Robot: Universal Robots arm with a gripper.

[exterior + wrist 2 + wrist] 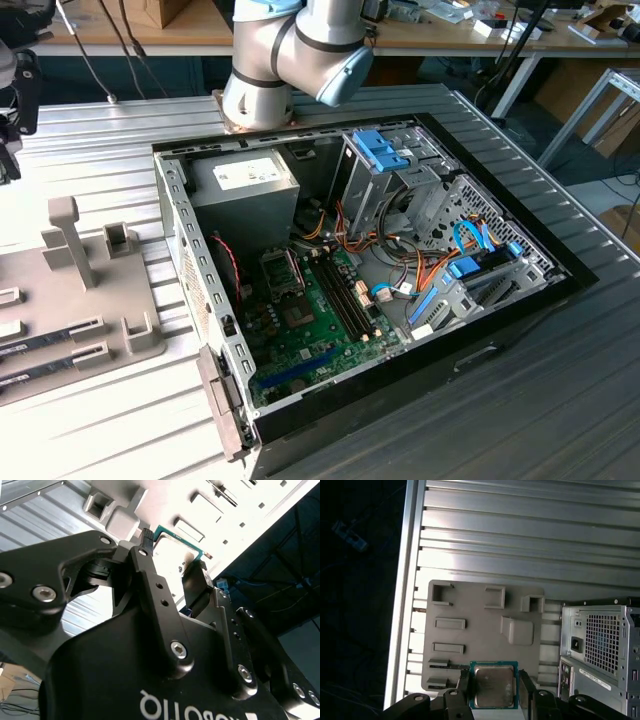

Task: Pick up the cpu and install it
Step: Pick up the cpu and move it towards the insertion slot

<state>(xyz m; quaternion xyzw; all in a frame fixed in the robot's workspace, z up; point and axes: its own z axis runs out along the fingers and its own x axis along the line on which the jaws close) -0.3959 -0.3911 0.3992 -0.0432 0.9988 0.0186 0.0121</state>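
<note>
Two black metal fingers (463, 689) of the gripper (493, 684) are clamped on opposite edges of the cpu (493, 687), a small flat square chip with a silvery-grey metal top and thin green board rim. So yeah, it's properly gripped. The same pinch is seen from the other side in the second wrist view, where the cpu (175, 550) is pinned in the gripper (172, 562) with its green edge poking past the fingertips.

Behind the chip, a light grey moulded fixture plate (485, 630) with raised blocks and shallow pockets is laid flat on the ribbed silver aluminium table (520, 530). The cpu is held up off it, near the plate's edge with the narrow slots.

Just beside the plate, an open black desktop computer case (520, 300) is laid on its side. Its green motherboard (300, 325) is exposed and hemmed in by a grey power-supply box (245, 185), a metal drive cage with blue tabs (385, 160) and orange cables (395, 265). The silver-and-blue robot arm (290, 50) is seen behind the case.
</note>
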